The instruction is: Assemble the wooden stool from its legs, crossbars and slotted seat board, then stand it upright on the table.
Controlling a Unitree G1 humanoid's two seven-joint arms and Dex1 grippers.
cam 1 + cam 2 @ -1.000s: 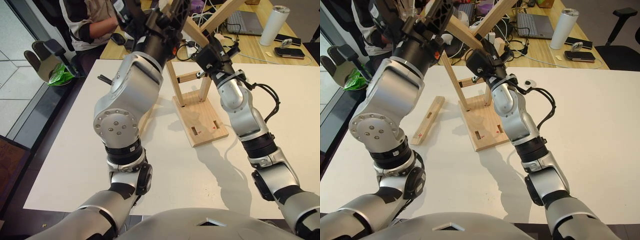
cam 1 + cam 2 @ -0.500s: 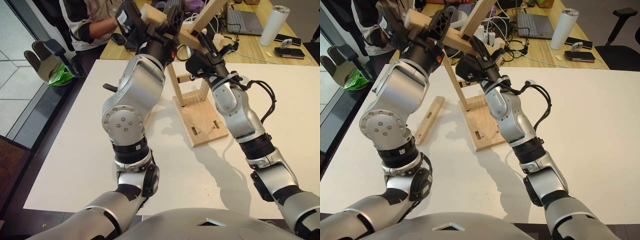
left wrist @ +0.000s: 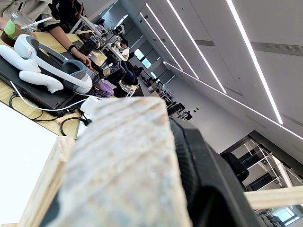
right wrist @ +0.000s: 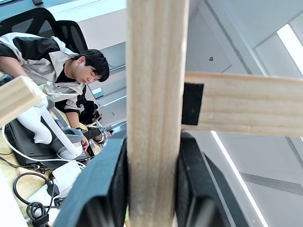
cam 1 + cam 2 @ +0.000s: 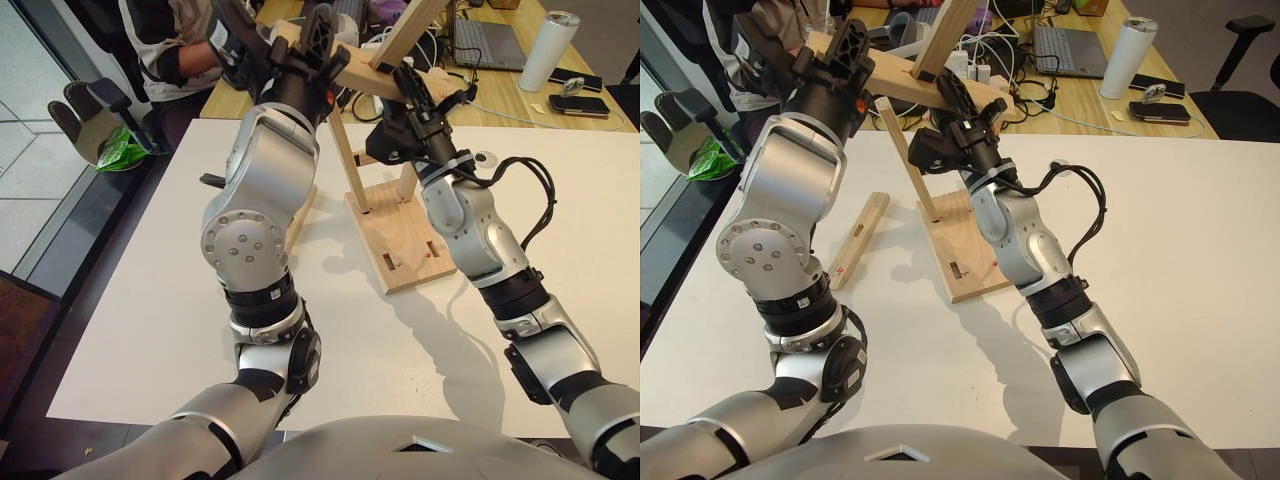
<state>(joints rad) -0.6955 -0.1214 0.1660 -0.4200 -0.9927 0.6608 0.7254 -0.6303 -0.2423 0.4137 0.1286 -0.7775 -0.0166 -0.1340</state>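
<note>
Progress: early to middle, by my reckoning. The stool is far from whole and nothing stands on its own feet yet.
Left pincer: closed on a leg, held high and roughly level. Its far end reaches across to my right pincer.
Right pincer: clamped round the other end of the same leg; a crossbar climbs steeply above it. In the right wrist view the crossbar crosses this leg just beyond my fingers; whether the two are mated or only touching I cannot tell.
Seat board: flat on the table, below my right pincer and a little nearer my body. Two empty slots face up at its near end.
Done: a planted leg stands tilted in the board's far end, beneath the span between my pincers. A short rung juts from it under my right pincer.
Loose bar: slotted, lying flat below my left pincer, beside the board but apart from it.
Left to do: join the raised pieces, seat them in the empty slots, fit the loose bar, then turn the stool upright.
</note>
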